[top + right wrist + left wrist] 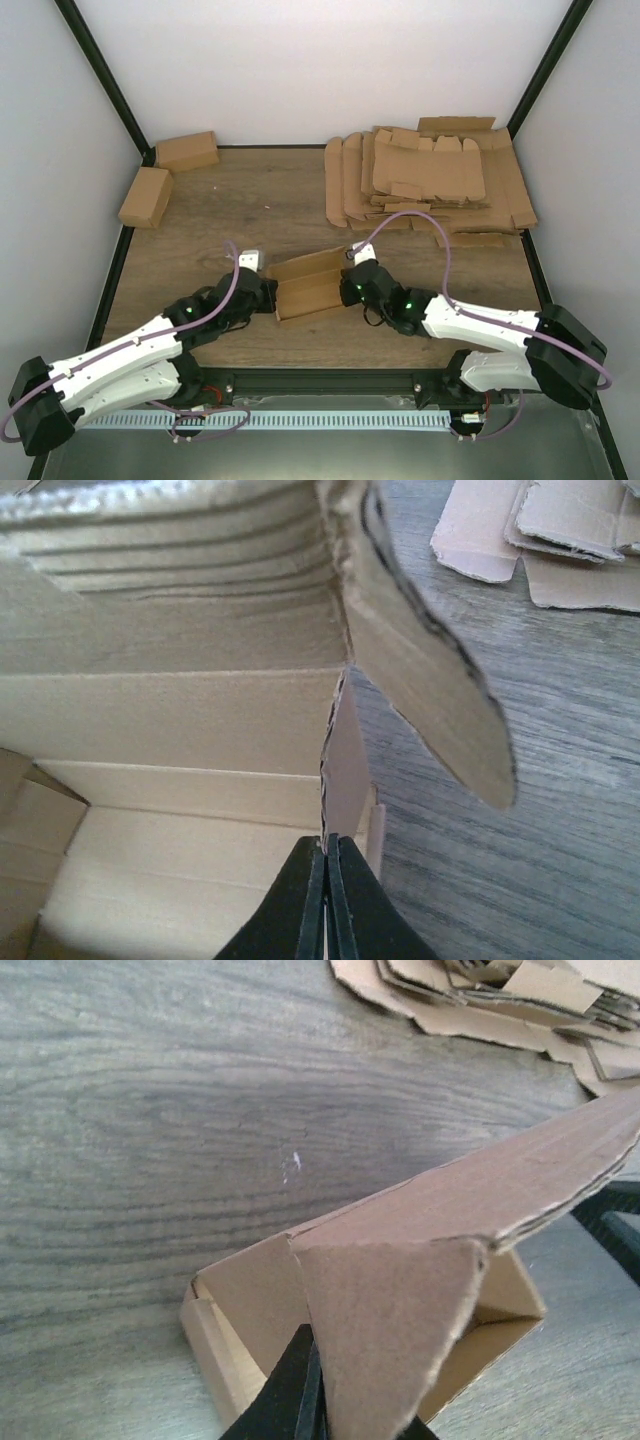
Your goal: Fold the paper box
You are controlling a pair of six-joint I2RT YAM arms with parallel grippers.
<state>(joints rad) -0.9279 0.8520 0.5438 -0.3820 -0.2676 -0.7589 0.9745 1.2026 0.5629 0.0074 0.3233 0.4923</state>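
Walls stand raised on the paper box (305, 288), lower centre on the counter (220, 215); left tool (303, 1392) and right tool (327, 875) each pinch an end wall. Lid closing and tucking seem left.

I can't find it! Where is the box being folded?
In the top view, the paper box sits front and centre, between the left tool and the right tool, with the flat blanks behind it to the right.
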